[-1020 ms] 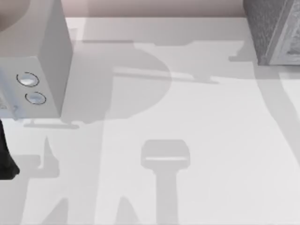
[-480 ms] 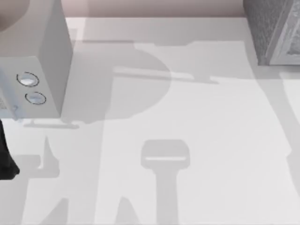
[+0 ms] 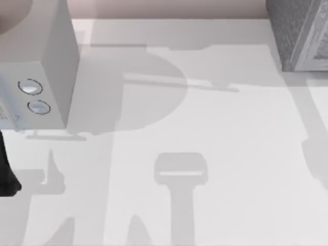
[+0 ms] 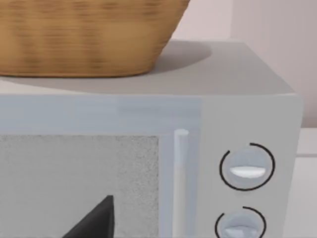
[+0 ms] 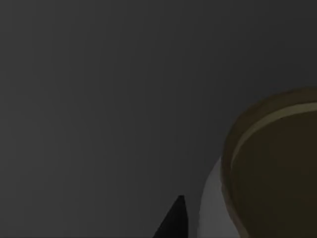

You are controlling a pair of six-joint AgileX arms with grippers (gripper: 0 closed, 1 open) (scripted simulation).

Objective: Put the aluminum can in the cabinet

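Wicker basket (image 4: 84,37) atop microwave (image 4: 237,99) (two knobs), far left.

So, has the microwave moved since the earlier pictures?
No. In the top view the microwave stands in the same spot, with its front corner at the same place relative to the table's back edge and the cabinet.

Matte black left arm (image 3: 6,169), black pointed tool fingertip (image 4: 96,220), no markings

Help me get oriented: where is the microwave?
The microwave stands at the table's left edge in the top view; the left wrist view faces its door and two knobs, a wicker basket on top.
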